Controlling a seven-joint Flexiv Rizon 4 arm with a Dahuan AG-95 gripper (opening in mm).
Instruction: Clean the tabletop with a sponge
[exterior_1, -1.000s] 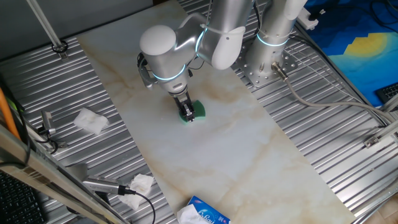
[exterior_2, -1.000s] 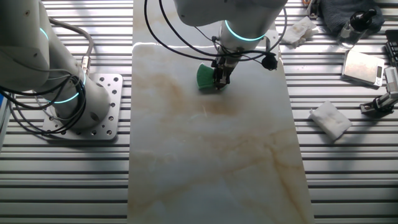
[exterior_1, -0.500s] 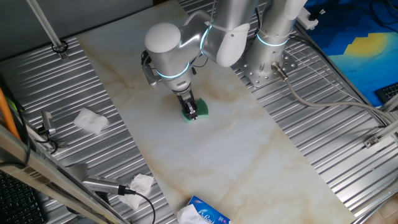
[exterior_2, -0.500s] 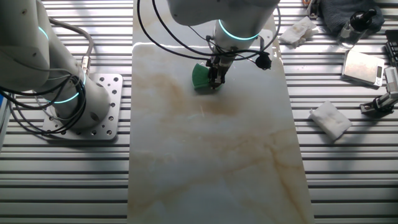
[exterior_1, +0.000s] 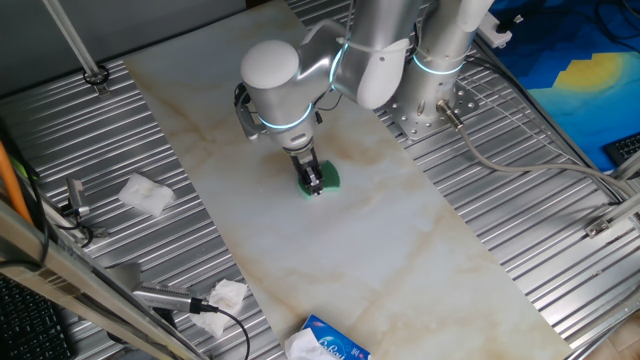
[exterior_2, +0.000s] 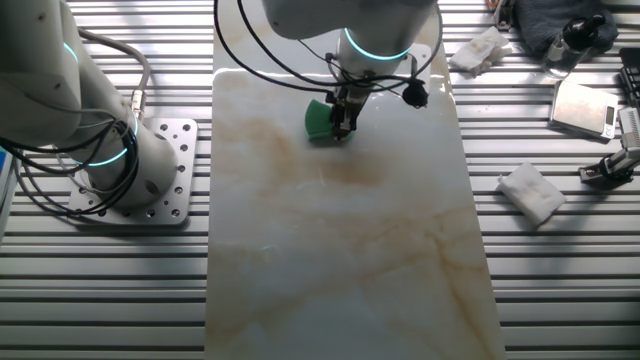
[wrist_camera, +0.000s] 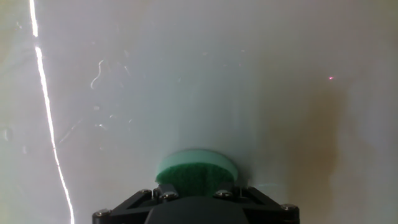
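We have the small bright green soft sponge (exterior_1: 326, 179) clamped between the jaws of the black two-finger gripper (exterior_1: 313, 181), pressed onto the glossy off-white marble-look tabletop (exterior_1: 380, 250), midway between its long edges and towards the end by the arm's base. To wipe well, we should keep steady downward pressure and work in overlapping passes across the brown marbling (exterior_2: 352, 172) just beside the sponge.

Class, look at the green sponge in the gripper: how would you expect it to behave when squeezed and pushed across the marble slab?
The sponge probably compresses easily: in the hand view it bulges rounded out of the gripper. It looks light for its size, a small foam-like block. On the glossy tabletop it should slide rather than roll, though its soft edge may drag and bend.
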